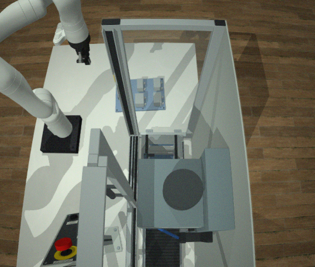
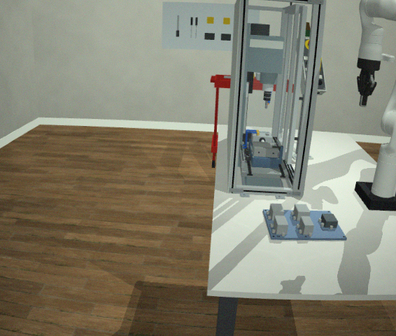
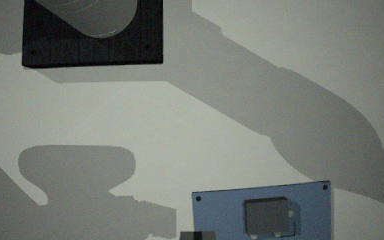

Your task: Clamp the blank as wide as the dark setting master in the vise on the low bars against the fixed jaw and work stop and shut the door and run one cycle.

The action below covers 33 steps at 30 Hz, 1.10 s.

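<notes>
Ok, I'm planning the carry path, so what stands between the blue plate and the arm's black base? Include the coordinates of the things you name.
In the exterior view, only bare, partly shadowed table top lies between the blue plate (image 2: 320, 233) (image 3: 219, 210) and the black base (image 2: 366, 200) (image 3: 93, 55).
</notes>
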Each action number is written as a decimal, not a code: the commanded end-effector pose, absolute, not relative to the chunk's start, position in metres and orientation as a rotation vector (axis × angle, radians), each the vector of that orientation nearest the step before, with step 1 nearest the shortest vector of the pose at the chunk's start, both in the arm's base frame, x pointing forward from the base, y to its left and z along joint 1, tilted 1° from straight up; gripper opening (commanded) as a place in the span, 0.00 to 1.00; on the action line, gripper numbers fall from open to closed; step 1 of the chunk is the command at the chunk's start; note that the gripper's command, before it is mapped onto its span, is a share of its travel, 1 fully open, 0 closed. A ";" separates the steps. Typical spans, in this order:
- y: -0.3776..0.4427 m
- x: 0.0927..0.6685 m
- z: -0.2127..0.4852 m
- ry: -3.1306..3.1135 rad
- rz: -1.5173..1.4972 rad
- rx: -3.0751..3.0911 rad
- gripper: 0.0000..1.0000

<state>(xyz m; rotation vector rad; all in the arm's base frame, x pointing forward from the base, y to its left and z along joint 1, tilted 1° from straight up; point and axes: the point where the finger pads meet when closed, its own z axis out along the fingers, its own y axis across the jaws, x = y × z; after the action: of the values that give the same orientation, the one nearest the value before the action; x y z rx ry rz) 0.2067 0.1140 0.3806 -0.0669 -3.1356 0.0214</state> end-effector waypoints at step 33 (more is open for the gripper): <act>0.229 0.212 0.346 -3.137 0.021 -0.067 0.10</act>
<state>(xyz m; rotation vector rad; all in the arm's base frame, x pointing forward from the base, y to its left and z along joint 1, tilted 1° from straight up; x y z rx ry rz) 0.2115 0.2284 0.3455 -0.0668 -3.1356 0.0209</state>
